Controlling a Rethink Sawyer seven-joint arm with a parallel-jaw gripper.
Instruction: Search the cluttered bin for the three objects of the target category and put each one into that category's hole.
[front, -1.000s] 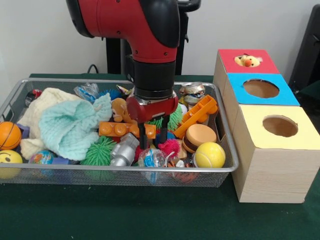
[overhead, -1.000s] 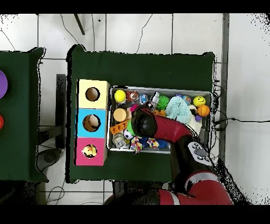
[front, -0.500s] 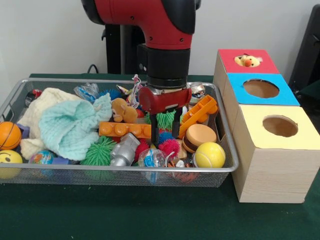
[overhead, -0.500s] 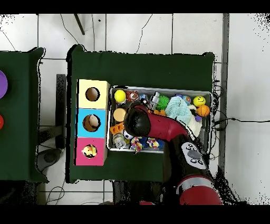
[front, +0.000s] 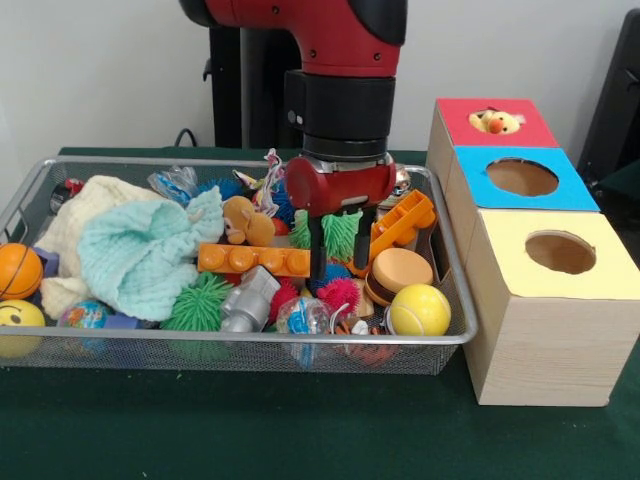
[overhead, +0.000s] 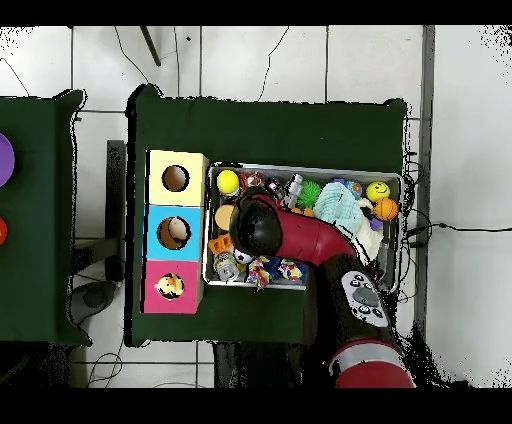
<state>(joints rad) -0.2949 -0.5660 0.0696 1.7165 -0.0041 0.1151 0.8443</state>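
Note:
The wire mesh bin (front: 300, 340) holds a heap of toys. My gripper (front: 338, 262) hangs open and empty over its right middle, fingers straddling a green spiky ball (front: 330, 232). A tan-brown plush (front: 245, 221) lies just left of the gripper, behind a long orange brick (front: 250, 259). The yellow duck (front: 497, 121) sits in the hole of the red-topped box (front: 530, 128); it also shows in the overhead view (overhead: 170, 288). I cannot make out the tiger. In the overhead view the arm (overhead: 300, 235) covers the gripper above the bin (overhead: 305, 167).
The blue-topped box (front: 570, 190) and the yellow-topped box (front: 600, 270) stand in front of the red one. A teal knitted cloth (front: 140, 255), a yellow tennis ball (front: 420, 310), a burger toy (front: 398, 272), a second orange brick (front: 400, 225) and a basketball (front: 18, 270) crowd the bin.
The gripper has moved to the right in the front view and risen a little, from over the orange brick to around the green spiky ball. It stays open.

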